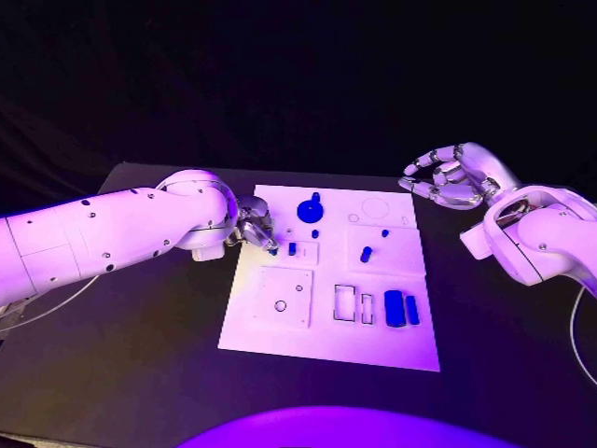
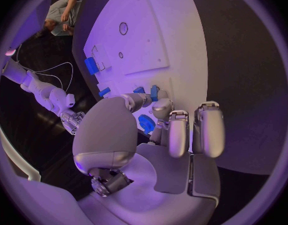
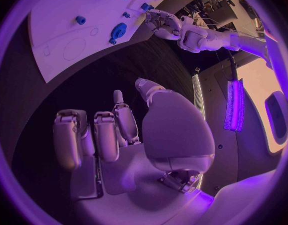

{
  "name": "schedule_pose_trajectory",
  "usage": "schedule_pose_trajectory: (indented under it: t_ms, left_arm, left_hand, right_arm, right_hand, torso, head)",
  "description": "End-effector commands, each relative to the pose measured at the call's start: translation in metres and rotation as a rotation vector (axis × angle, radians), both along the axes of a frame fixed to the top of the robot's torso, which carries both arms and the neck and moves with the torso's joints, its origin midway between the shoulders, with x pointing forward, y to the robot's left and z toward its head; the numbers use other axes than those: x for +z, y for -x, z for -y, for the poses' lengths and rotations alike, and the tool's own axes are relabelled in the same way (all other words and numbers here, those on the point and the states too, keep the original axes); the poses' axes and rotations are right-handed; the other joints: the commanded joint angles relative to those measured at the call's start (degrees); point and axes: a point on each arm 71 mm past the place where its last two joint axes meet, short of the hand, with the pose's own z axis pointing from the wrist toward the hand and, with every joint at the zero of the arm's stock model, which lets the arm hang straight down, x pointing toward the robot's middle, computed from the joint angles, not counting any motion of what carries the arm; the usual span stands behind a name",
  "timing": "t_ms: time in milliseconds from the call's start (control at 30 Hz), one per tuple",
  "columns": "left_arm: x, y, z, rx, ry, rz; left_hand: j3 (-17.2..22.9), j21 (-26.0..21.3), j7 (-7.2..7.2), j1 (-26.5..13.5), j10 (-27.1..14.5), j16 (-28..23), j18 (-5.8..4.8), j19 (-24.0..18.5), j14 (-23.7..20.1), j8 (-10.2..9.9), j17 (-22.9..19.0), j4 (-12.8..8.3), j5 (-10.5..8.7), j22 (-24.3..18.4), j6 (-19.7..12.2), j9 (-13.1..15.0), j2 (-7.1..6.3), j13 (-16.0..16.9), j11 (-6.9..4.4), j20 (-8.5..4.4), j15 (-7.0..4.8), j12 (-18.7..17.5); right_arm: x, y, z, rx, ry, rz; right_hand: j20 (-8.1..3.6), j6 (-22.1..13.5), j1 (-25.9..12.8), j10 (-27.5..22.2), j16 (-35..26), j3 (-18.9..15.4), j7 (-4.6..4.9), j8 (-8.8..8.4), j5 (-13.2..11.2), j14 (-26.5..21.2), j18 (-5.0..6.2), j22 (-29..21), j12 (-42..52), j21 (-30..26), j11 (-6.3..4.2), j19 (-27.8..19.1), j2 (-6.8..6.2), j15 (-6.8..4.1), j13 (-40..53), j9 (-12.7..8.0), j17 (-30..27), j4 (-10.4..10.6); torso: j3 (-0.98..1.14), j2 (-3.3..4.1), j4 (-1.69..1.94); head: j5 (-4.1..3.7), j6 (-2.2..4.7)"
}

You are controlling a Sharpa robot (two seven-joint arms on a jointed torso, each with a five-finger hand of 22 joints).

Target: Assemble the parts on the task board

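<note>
Left hand (image 1: 255,230) sits at the board's (image 1: 285,345) left edge, about level with its upper half, fingers bent down onto the white surface; the left wrist view shows its fingertips (image 2: 158,106) closing round a small blue peg (image 2: 154,92) that stands in the board, so it appears to pinch that peg, though the contact itself is partly hidden. Nearest the robot on the board, toward the right side, two blue bars (image 1: 401,308) lie side by side, just right of two narrow rectangular slots (image 1: 354,304). Left of those is a raised square plate with a small round hole (image 1: 280,305). Further up, near the middle, a short blue peg (image 1: 292,248) stands by the left hand's fingers, and another blue piece (image 1: 366,253) lies tilted to its right, with two tiny blue studs beyond them. At the far end a blue disc (image 1: 310,209) with a knob rests near the upper left, beside a faint circular outline (image 1: 375,206). Right hand (image 1: 448,177) hovers off the board's far right corner over the black table (image 1: 137,373), well apart from every part, fingers loosely curled with gaps between them and holding nothing.
</note>
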Motion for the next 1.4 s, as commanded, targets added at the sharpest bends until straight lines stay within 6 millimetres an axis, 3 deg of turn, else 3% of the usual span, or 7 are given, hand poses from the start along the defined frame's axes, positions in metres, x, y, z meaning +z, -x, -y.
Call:
schedule_pose_trajectory:
  t_ms: [33,767,1400]
  left_arm:
    - [0.0017,0.0004,0.0016,0.009,0.024,0.040]
    - [-0.0001,0.0074,-0.0006,-0.006,0.031,0.177]
    - [-0.0059,0.0100,0.0018,-0.039,-0.003,0.139]
  left_hand:
    - [10.36,0.33,-0.46,-0.72,0.53,-0.21,-0.32,0.25,5.34,0.31,12.99,-9.94,0.29,0.37,0.37,0.10,0.04,0.11,-0.13,-0.26,-0.46,0.33]
    - [11.18,0.48,-0.58,-0.99,0.99,-0.08,-0.37,0.39,5.41,0.53,13.21,-10.31,0.28,0.63,0.62,0.18,-0.34,0.56,-0.26,-0.41,-0.57,0.64]
    - [11.34,0.49,-0.60,-1.06,1.01,-0.05,-0.38,0.40,5.42,0.56,13.25,-10.33,0.25,0.65,0.68,0.19,-0.43,0.52,-0.28,-0.43,-0.60,0.62]
  right_arm:
    - [-0.0007,0.0005,-0.0012,0.015,0.003,-0.002]
    - [-0.0024,0.0005,-0.0011,0.015,0.002,-0.006]
    - [-0.0034,0.0007,-0.0007,0.016,0.003,-0.010]
  right_hand:
    - [-0.29,-0.39,-0.38,-0.20,-0.33,0.04,-0.02,0.20,0.16,3.88,0.68,11.52,-0.09,-0.33,-0.10,2.45,0.38,-0.44,0.92,0.07,5.24,0.44]
    - [-0.30,-0.40,-0.52,-0.18,-0.34,-0.04,-0.02,0.26,0.21,3.88,0.69,11.50,-0.07,-0.37,-0.10,2.43,0.52,-0.45,0.94,0.08,5.23,0.64]
    - [-0.30,-0.40,-0.52,-0.18,-0.34,-0.04,-0.02,0.26,0.21,3.88,0.69,11.50,-0.07,-0.37,-0.10,2.43,0.52,-0.45,0.94,0.08,5.23,0.64]
  torso:
    - [-0.02,-0.01,0.02]
    - [-0.04,0.01,-0.02]
    - [0.01,-0.02,-0.03]
  head:
    - [0.02,-0.02]
    - [0.12,-0.28]
    - [0.01,-0.57]
